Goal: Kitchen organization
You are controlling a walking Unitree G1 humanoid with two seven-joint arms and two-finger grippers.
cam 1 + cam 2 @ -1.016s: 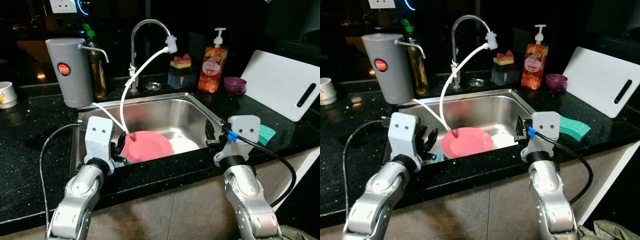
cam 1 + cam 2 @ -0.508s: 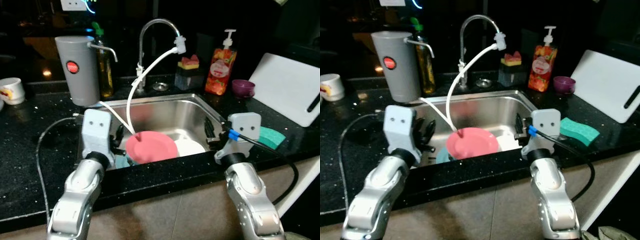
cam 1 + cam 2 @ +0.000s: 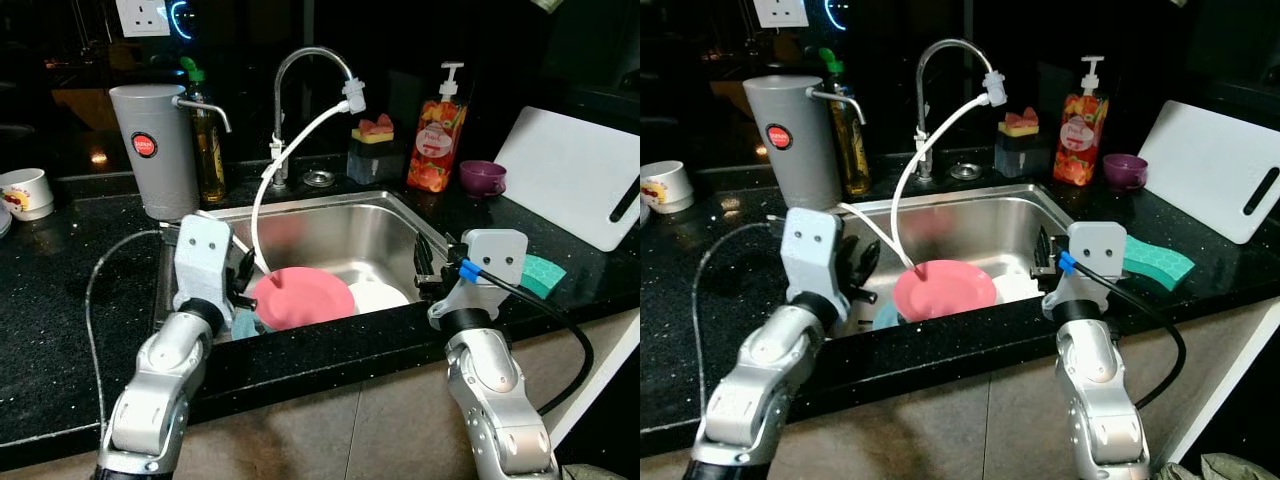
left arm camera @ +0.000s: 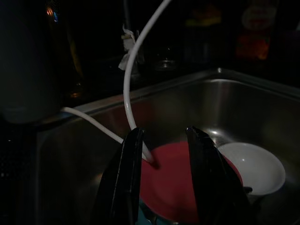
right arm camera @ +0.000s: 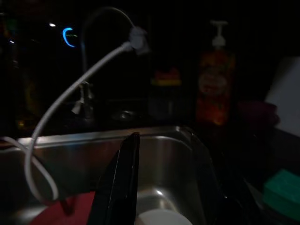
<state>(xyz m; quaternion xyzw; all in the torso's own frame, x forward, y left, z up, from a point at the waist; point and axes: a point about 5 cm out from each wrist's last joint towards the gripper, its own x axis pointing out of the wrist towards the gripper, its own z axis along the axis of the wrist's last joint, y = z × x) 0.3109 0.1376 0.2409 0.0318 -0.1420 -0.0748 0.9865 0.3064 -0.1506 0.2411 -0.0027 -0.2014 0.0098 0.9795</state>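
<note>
A pink plate (image 3: 303, 296) lies tilted in the steel sink (image 3: 330, 225), over a teal dish (image 3: 243, 325) and beside a white plate (image 3: 380, 295). A white hose (image 3: 290, 140) runs from the faucet (image 3: 300, 60) down to the pink plate. My left gripper (image 3: 243, 285) hangs over the sink's left side, just left of the pink plate; in the left wrist view it (image 4: 164, 180) is open, with the plate beyond its fingers (image 4: 129, 183). Over the sink's right rim, my right gripper (image 3: 421, 266) is open with nothing in it.
On the black counter stand a grey canister (image 3: 155, 150), an oil bottle (image 3: 207, 140), a sponge holder (image 3: 372, 150), an orange soap dispenser (image 3: 432, 140), a purple bowl (image 3: 482, 177), a white cutting board (image 3: 570, 175), a green sponge (image 3: 540, 272) and a cup (image 3: 25, 192).
The head camera has swayed, so the whole picture shifted. Both grippers keep their places at the sink's two sides; the plates have not moved.
</note>
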